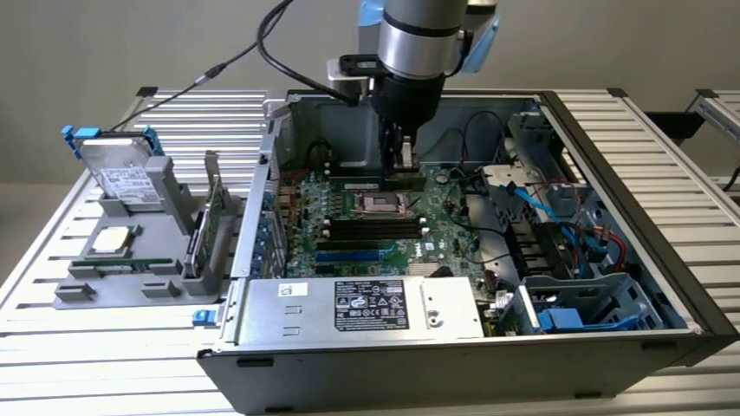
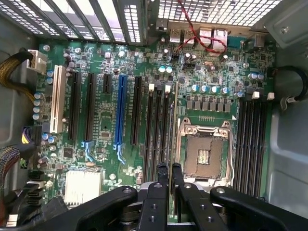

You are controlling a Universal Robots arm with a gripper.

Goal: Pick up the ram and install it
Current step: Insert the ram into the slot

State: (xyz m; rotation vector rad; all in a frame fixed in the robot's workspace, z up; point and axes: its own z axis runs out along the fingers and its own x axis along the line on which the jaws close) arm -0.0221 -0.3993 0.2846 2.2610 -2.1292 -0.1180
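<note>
The gripper (image 2: 169, 168) was closed on the ram (image 2: 174, 120), its two black fingers (image 2: 156, 202) pinching it near its middle with only a sliver of gap between them. The ram showed edge-on, a single thin, pale greenish strip standing on its long edge; its chips and label faced away. Its long axis ran straight out on both sides of the fingertips, parallel to the memory slots (image 2: 158, 130) just beside it and along the near flank of the one open processor socket (image 2: 204, 154). It sat over the slot closest to that socket, and I could not tell whether its lower edge had met the slot. Three empty black slots lay beside the ram, away from the socket, and four more (image 2: 252, 139) lay beyond the socket. Farther out on the green motherboard (image 2: 108, 125) stood one blue slot (image 2: 121, 110) and one white slot (image 2: 58, 98). In the exterior view the gripper (image 1: 401, 169) hung inside the open case (image 1: 647, 156), near its back wall.
</note>
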